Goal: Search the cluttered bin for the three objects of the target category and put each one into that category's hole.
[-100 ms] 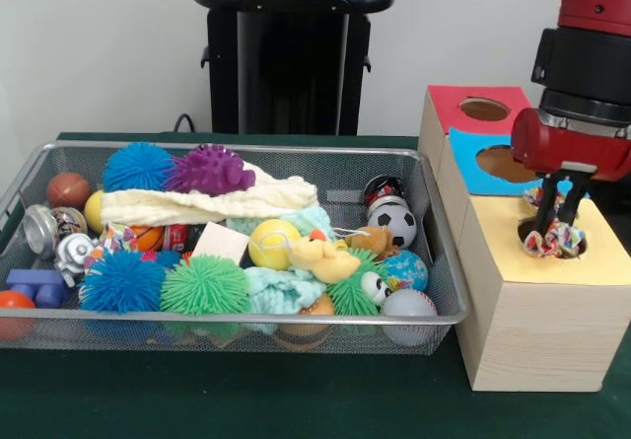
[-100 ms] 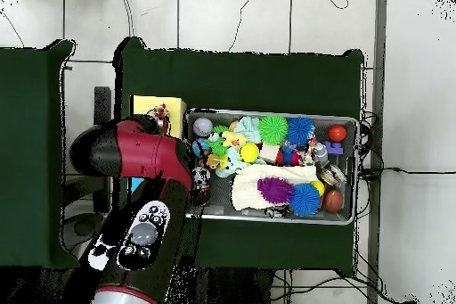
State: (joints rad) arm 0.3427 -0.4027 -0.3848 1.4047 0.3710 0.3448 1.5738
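Scanning left to right: the wire bin [image 1: 59, 158] on the counter [image 1: 197, 400] holds balls, spiky toys and cloth. At the right, my gripper [image 1: 557, 224] stands clenched on a patterned cloth bundle [image 1: 554, 239] in the yellow hole [image 1: 582, 245] of the wooden box [image 1: 532, 330]. I judge it light, soft and crumpled, best pinched at a bunched fold. No long axis is discernible.

wire-mesh metal bin [image 1: 439, 261], pale wood box [image 1: 532, 335]

Green table [image 1: 246, 390] w/ bin [image 1: 434, 261], box [image 1: 537, 330]
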